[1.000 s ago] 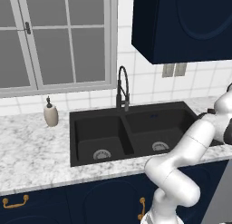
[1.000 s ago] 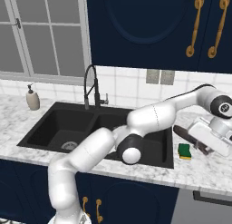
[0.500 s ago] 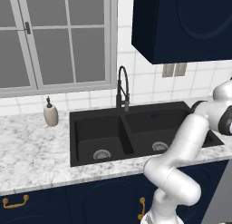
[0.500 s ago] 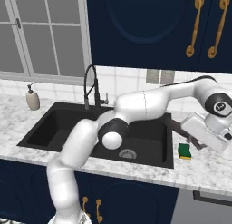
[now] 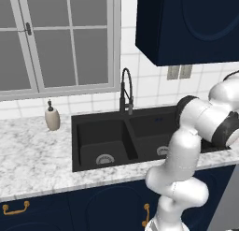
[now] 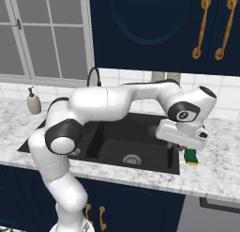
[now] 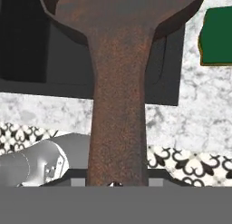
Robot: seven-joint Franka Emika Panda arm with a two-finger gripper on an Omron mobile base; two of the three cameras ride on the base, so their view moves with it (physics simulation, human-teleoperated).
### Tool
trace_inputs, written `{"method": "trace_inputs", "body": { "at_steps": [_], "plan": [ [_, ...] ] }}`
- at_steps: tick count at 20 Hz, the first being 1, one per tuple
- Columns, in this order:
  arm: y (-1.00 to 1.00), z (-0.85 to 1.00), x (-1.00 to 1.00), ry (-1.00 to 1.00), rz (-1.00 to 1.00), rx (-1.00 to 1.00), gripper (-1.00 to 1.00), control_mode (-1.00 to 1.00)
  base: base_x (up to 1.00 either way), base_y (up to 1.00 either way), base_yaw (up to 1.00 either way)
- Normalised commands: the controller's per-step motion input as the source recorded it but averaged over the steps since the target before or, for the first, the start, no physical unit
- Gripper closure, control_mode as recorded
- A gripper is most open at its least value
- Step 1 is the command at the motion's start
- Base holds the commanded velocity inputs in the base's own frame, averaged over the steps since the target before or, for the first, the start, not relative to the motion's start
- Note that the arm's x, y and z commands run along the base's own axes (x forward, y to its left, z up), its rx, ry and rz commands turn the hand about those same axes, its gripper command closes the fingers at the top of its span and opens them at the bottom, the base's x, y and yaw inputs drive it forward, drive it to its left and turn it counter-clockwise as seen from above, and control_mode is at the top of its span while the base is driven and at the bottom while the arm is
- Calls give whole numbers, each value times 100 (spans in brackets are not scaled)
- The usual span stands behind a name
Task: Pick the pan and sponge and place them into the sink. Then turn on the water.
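No readable text, label, brand, number or sign on anything in these views.

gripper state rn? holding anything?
Gripper: shut on the pan handle, carrying it over the sink.

End effector [image 6: 174, 146] hanging over sink's [image 6: 140, 166] right edge; sponge [image 6: 191, 156] lying just beside it on tabletop [image 6: 213, 172].
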Motion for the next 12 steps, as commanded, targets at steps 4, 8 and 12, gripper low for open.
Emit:
{"method": "trace_inputs", "body": {
  "at_steps": [4,8,12],
  "plan": [
    [100,-3,0,-1,35,-14,100,-100,0,0,0],
    [92,-10,8,0,37,-7,100,-100,0,0,0],
    [23,-2,39,1,28,-1,100,-100,0,0,0]
  ]
}}
